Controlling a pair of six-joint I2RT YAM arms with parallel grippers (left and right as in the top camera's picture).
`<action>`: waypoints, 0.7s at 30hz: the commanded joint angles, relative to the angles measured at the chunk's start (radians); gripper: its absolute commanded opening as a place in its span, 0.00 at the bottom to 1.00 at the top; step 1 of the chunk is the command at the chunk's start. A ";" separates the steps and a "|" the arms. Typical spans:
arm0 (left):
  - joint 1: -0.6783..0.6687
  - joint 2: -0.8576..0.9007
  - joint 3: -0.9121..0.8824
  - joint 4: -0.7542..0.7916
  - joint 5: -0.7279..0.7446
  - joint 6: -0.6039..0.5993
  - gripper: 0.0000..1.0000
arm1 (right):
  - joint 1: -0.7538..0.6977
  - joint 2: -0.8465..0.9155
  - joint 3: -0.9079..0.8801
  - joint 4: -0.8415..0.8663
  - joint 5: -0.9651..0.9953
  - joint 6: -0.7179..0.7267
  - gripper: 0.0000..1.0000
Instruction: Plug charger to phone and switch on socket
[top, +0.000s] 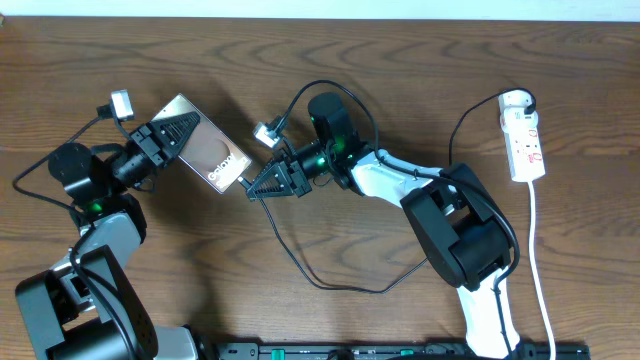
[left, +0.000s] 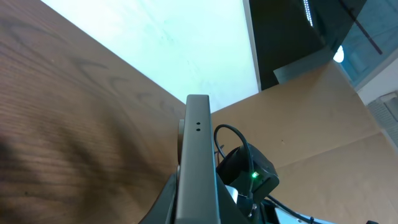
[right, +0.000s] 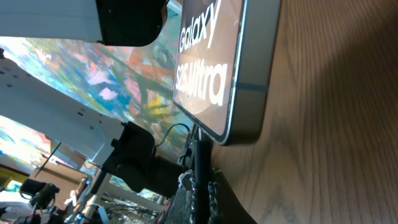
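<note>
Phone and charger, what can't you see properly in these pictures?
1. Whether the charger is plugged into the phone: right wrist view, the phone's edge hides the port.
2. Whether the socket is switched on: overhead view, switches too small.
3. The phone's face: left wrist view shows only its thin edge.

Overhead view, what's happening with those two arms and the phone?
The left end effector grips the phone at one end. The right end effector pinches the charger near its plug tip, which is up against the phone's other end; whether it is seated can't be told. The socket lies off to the right, untouched.
</note>
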 joint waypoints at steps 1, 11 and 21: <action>-0.005 -0.007 0.005 0.007 0.045 0.030 0.08 | -0.005 0.001 0.011 0.015 0.031 0.008 0.01; -0.039 -0.007 0.005 0.007 0.033 0.033 0.07 | -0.005 0.001 0.011 0.018 0.034 0.015 0.01; -0.040 -0.007 0.005 0.000 0.048 0.025 0.07 | -0.006 0.001 0.011 0.018 0.035 0.018 0.01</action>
